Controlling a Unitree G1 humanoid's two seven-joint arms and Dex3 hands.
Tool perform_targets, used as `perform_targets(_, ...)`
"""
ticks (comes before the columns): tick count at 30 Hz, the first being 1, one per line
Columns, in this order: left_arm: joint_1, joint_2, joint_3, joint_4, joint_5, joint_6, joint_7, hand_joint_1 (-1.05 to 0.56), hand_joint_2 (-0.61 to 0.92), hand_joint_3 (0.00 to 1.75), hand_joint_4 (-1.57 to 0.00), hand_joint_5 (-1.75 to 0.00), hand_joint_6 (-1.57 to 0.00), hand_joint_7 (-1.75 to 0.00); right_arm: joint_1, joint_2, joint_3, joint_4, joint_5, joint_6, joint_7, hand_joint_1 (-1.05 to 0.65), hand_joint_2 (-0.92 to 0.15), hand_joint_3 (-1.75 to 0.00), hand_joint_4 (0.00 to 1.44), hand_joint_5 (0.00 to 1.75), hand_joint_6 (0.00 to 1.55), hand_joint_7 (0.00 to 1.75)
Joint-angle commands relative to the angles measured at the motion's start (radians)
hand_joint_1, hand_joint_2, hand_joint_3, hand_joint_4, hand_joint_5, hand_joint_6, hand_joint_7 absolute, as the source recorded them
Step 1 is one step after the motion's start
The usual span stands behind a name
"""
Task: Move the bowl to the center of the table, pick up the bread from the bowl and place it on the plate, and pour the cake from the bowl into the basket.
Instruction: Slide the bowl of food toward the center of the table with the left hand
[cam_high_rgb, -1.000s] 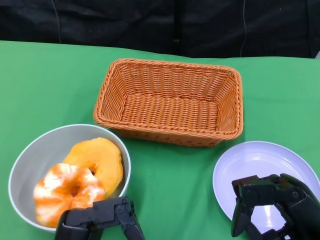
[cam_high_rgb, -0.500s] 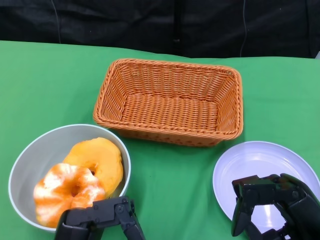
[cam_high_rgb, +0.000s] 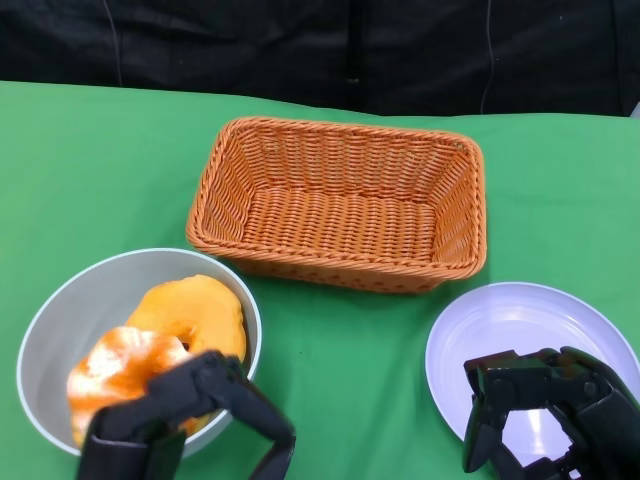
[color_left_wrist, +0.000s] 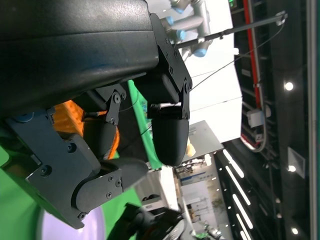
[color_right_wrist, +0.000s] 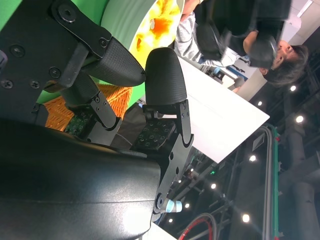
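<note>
Now left hand (cam_high_rgb: 185, 415), fingers spread and empty, hovers over grey round bowl (cam_high_rgb: 70, 310) rim; right hand (cam_high_rgb: 550, 415) likewise empty above white round plate (cam_high_rgb: 520, 315).

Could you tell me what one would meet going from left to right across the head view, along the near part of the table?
Bowl holding the bread and cake → left hand → bare green table → plate → right hand.

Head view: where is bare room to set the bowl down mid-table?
Bare cloth lies between the bowl and the plate, in front of the basket. It is crowded at the near edge, where the left hand and right hand hang.
</note>
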Motion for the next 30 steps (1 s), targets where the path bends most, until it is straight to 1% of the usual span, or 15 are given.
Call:
perform_targets(1,0.006,0.013,0.041,-0.040,0.031,0.016,0.021,-0.33,0.62,0.70,-0.63,-1.22,-0.60,-0.96,-0.003,-0.014,-0.013,0.004,0.015,0.006,-0.001,-0.12,-0.13,-1.75,1.11,1.59,1.05,1.33)
perform_targets(4,0.004,0.013,0.058,-0.053,0.050,0.019,0.026,-0.35,0.68,0.61,-0.62,-1.15,-0.59,-0.89,-0.004,-0.014,-0.012,0.006,0.016,0.005,0.000,-0.12,-0.14,-1.75,1.10,1.59,1.05,1.33)
perform_targets(7,-0.022,0.020,0.110,-0.061,0.097,0.005,0.043,-0.41,0.73,0.52,-0.59,-1.08,-0.56,-0.79,-0.005,-0.013,-0.011,0.008,0.016,0.006,0.000,-0.13,-0.13,-1.75,1.10,1.60,1.05,1.34)
perform_targets(10,-0.036,0.014,0.169,-0.065,0.160,-0.003,0.079,-0.48,0.84,0.35,-0.55,-0.95,-0.50,-0.72,-0.005,-0.015,-0.012,0.011,0.014,0.004,0.001,-0.13,-0.13,-1.75,1.10,1.60,1.05,1.34)
perform_targets(11,-0.039,0.013,0.188,-0.067,0.173,0.003,0.091,-0.51,0.88,0.29,-0.51,-0.91,-0.46,-0.70,-0.006,-0.015,-0.013,0.012,0.013,0.003,0.001,-0.13,-0.13,-1.75,1.10,1.60,1.05,1.34)
perform_targets(14,-0.045,0.003,0.223,-0.065,0.196,0.010,0.123,-0.52,0.92,0.21,-0.47,-0.87,-0.42,-0.67,-0.009,-0.014,-0.012,0.017,0.013,0.000,0.001,-0.14,-0.13,-1.75,1.10,1.60,1.04,1.34)
perform_targets(16,-0.054,-0.004,0.242,-0.055,0.206,0.006,0.146,-0.52,0.92,0.19,-0.45,-0.87,-0.41,-0.66,-0.010,-0.014,-0.011,0.020,0.016,-0.001,0.002,-0.14,-0.13,-1.75,1.10,1.60,1.04,1.34)
perform_targets(17,-0.059,-0.008,0.251,-0.050,0.208,0.004,0.157,-0.51,0.92,0.18,-0.41,-0.87,-0.39,-0.63,-0.011,-0.013,-0.011,0.021,0.017,-0.001,0.002,-0.13,-0.13,-1.75,1.10,1.60,1.04,1.34)
perform_targets(19,-0.069,-0.015,0.273,-0.042,0.222,0.004,0.181,-0.50,0.92,0.17,-0.39,-0.88,-0.38,-0.61,-0.012,-0.013,-0.010,0.023,0.019,-0.001,0.002,-0.13,-0.13,-1.75,1.10,1.60,1.04,1.34)
perform_targets(21,-0.076,-0.020,0.290,-0.038,0.240,0.004,0.200,-0.51,0.92,0.20,-0.31,-0.90,-0.36,-0.56,-0.013,-0.013,-0.010,0.024,0.020,-0.002,0.003,-0.13,-0.13,-1.75,1.10,1.60,1.04,1.34)
perform_targets(24,-0.079,-0.021,0.294,-0.035,0.248,0.002,0.208,-0.51,0.92,0.21,-0.29,-0.92,-0.36,-0.55,-0.013,-0.013,-0.009,0.024,0.021,-0.002,0.003,-0.13,-0.13,-1.75,1.10,1.60,1.04,1.34)
perform_targets(25,-0.081,-0.014,0.322,-0.040,0.263,0.028,0.217,-0.51,0.92,0.21,-0.29,-0.92,-0.36,-0.54,-0.013,-0.013,-0.011,0.024,0.016,-0.003,0.002,-0.13,-0.13,-1.75,1.10,1.60,1.04,1.34)
perform_targets(26,-0.083,-0.010,0.343,-0.044,0.274,0.047,0.224,-0.58,0.92,0.27,-0.22,-0.90,-0.30,-0.51,-0.013,-0.013,-0.012,0.024,0.013,-0.003,0.000,-0.13,-0.13,-1.75,1.10,1.60,1.04,1.35)
perform_targets(29,-0.087,0.001,0.377,-0.048,0.302,0.073,0.234,-0.63,0.92,0.31,-0.17,-0.89,-0.27,-0.48,-0.010,-0.013,-0.014,0.021,0.009,-0.002,-0.002,-0.12,-0.13,-1.75,1.10,1.60,1.04,1.35)
perform_targets(30,-0.088,0.008,0.386,-0.047,0.312,0.077,0.237,-0.65,0.92,0.36,-0.13,-0.88,-0.25,-0.47,-0.008,-0.013,-0.015,0.019,0.008,-0.001,-0.002,-0.12,-0.13,-1.75,1.10,1.60,1.04,1.35)
